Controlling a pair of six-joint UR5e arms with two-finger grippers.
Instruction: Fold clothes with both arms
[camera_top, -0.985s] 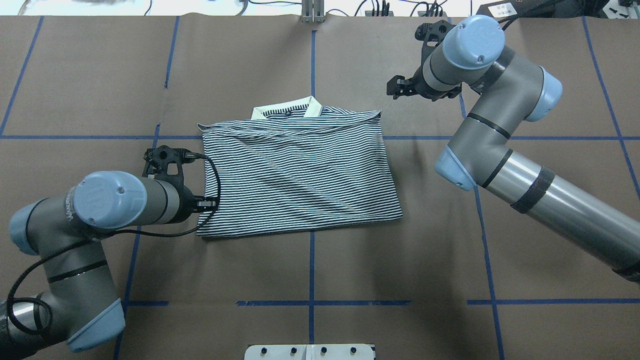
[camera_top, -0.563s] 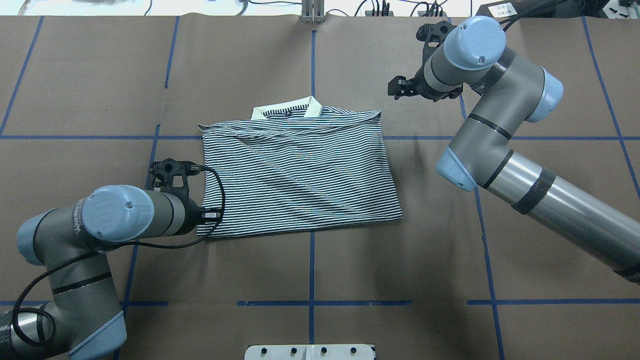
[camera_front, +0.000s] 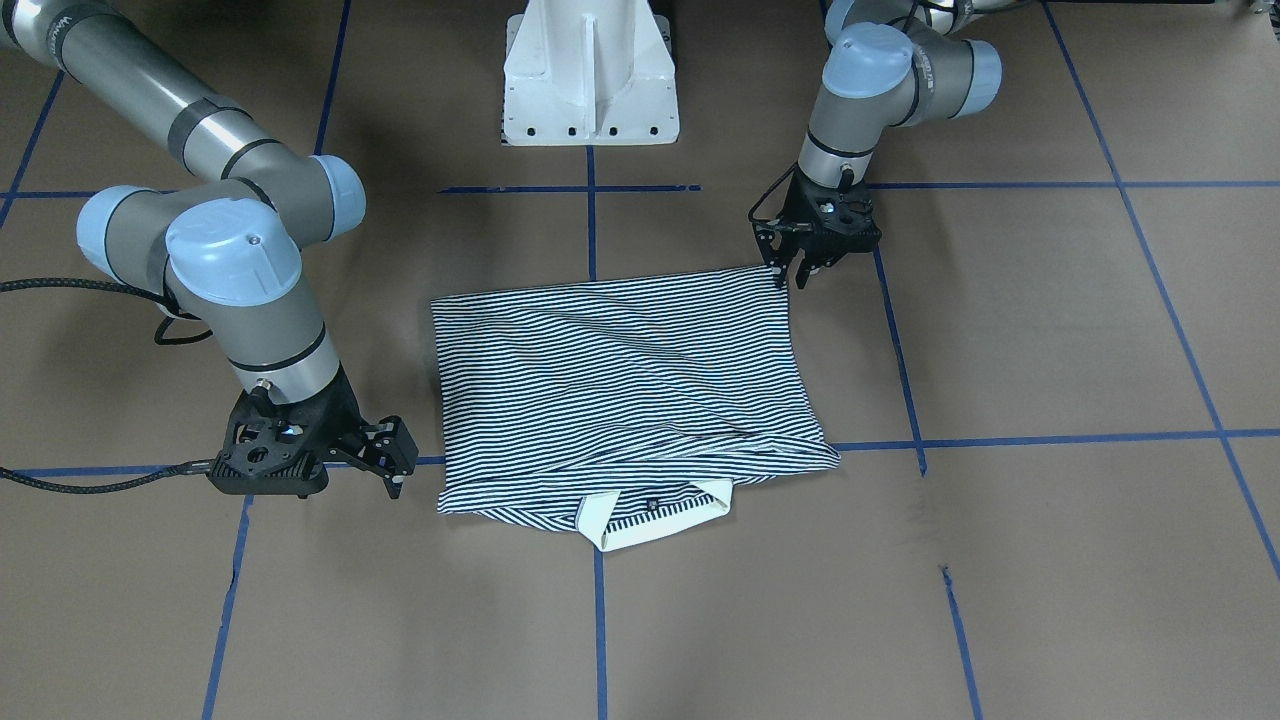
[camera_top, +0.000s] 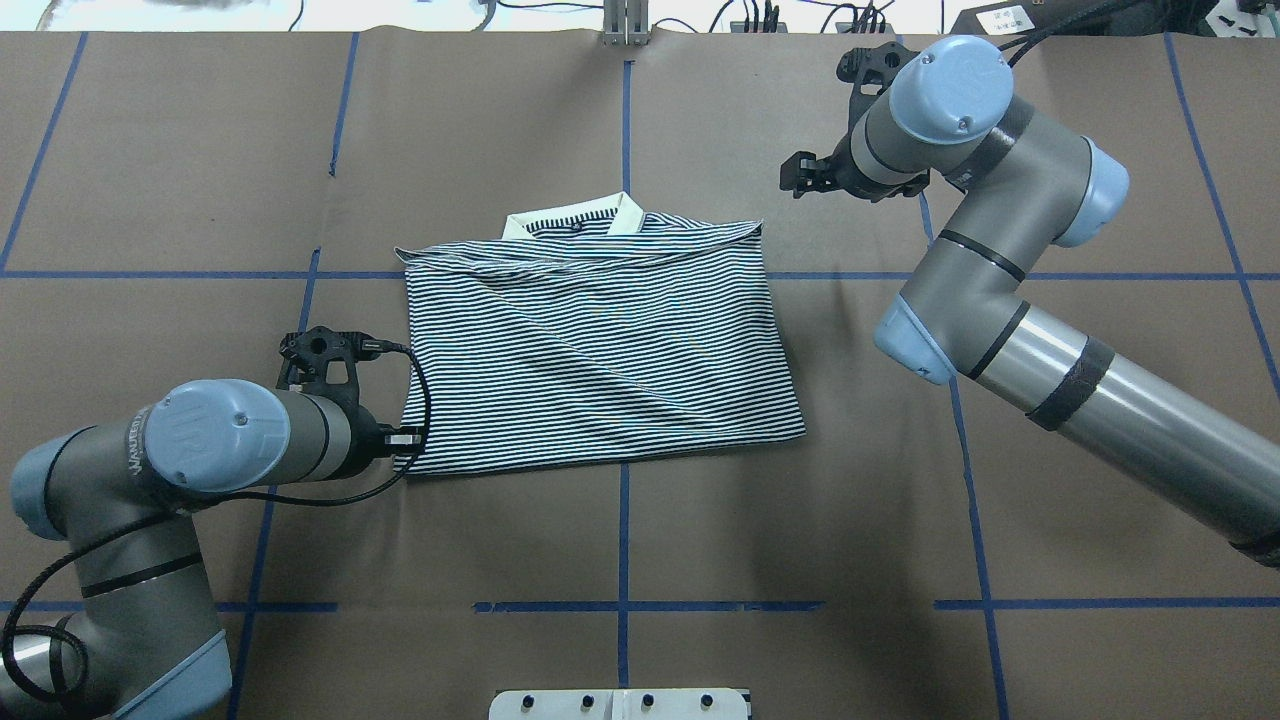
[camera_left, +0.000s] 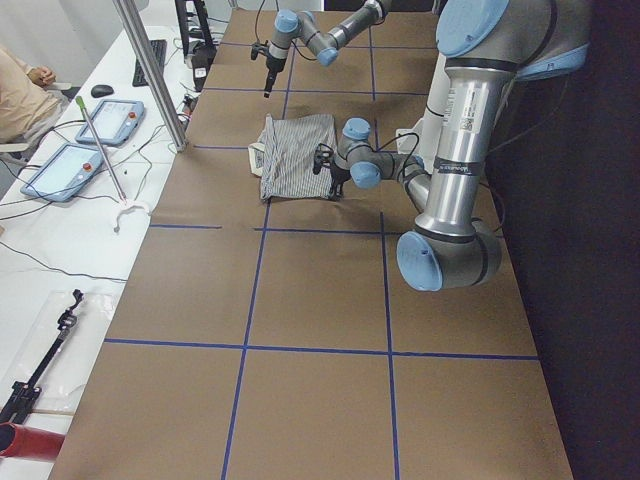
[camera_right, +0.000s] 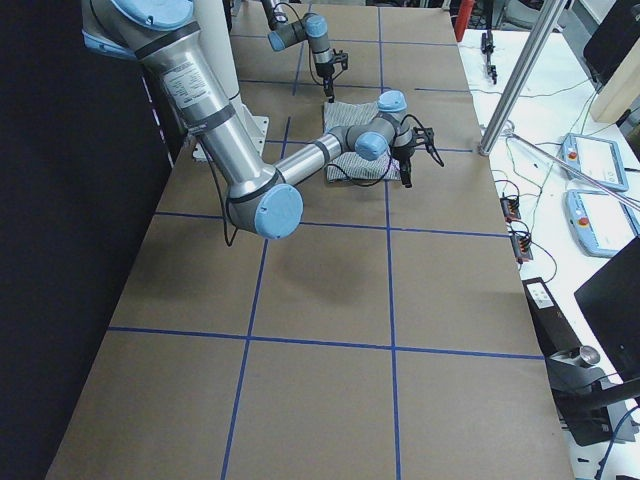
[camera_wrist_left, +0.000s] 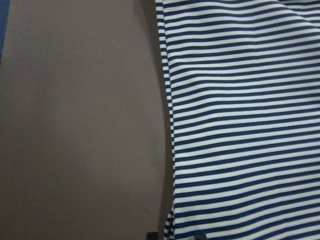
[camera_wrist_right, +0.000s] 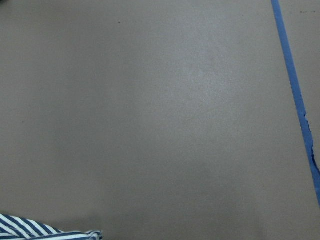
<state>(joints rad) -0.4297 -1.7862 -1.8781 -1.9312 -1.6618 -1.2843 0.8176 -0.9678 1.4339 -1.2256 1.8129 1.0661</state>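
The striped polo shirt (camera_top: 600, 340) lies folded into a rough rectangle at the middle of the table, with its white collar (camera_top: 575, 215) at the far edge. It also shows in the front-facing view (camera_front: 620, 380). My left gripper (camera_top: 405, 437) sits low at the shirt's near left corner. In the front-facing view its fingers (camera_front: 792, 275) stand slightly apart at that corner, and the left wrist view shows the shirt's edge (camera_wrist_left: 170, 150) between the tips. My right gripper (camera_top: 797, 178) is open and empty, off the shirt's far right corner (camera_wrist_right: 40, 231).
Brown paper with blue tape lines (camera_top: 623, 520) covers the table. The white pedestal base (camera_front: 590, 80) stands at the robot's side. A side bench with tablets (camera_left: 75, 170) and a metal post (camera_left: 150, 70) runs along the far edge.
My left arm swung towards the near edge, then drew back to the left, its gripper staying by the shirt's near left corner. My right gripper drifted slightly away. The shirt has not moved.
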